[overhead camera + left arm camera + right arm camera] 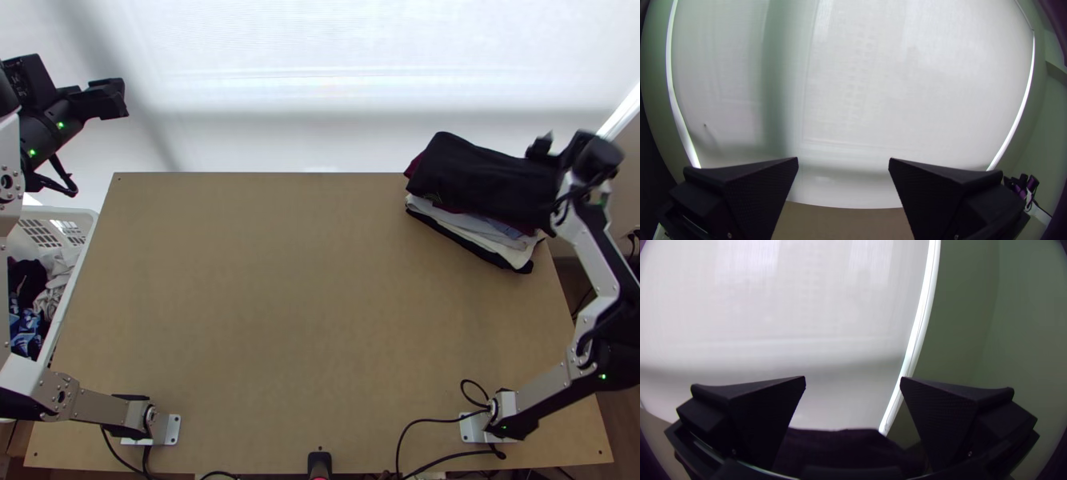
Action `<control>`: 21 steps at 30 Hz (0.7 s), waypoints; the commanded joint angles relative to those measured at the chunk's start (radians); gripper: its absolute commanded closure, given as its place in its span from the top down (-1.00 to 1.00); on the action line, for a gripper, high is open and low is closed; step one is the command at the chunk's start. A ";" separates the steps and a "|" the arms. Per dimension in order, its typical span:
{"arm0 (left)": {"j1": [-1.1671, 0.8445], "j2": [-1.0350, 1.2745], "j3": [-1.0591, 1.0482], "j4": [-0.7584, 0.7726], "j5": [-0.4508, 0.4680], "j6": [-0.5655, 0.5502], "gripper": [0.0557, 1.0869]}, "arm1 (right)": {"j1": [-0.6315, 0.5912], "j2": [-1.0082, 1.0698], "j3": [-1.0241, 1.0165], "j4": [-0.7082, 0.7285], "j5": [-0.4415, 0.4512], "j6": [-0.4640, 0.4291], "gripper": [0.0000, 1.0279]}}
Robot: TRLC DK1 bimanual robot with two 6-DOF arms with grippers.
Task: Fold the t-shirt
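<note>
A stack of folded cloths lies at the table's back right, a black cloth on top, white, grey and dark red layers beneath. My right gripper is raised at the stack's right end in the top view. Its fingers stand wide apart in the right wrist view, the gripper holding nothing, with dark cloth beyond. High at the upper left, beyond the table's back left corner, is my left gripper. In its wrist view this gripper is open and empty.
A white basket with dark, white and blue patterned clothes stands at the table's left edge, partly under the left arm. Bare wood covers the middle of the table. Black cables run along the near edge.
</note>
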State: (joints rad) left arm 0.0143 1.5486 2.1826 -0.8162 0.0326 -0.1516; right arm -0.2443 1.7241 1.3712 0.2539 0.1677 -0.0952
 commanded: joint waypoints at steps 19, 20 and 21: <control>0.021 -0.033 0.026 0.015 -0.008 0.015 0.92 | 0.033 0.022 -0.047 0.148 0.112 -0.051 0.93; 0.021 -0.033 0.026 0.015 -0.008 0.015 0.92 | 0.056 0.005 -0.015 0.143 0.121 -0.051 0.93; 0.023 -0.035 0.026 0.015 -0.008 0.015 0.92 | 0.079 -0.009 0.012 0.139 0.124 -0.051 0.93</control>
State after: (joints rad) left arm 0.0292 1.5452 2.1826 -0.8158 0.0326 -0.1516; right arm -0.2184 1.8015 1.2861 0.3847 0.2756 -0.1253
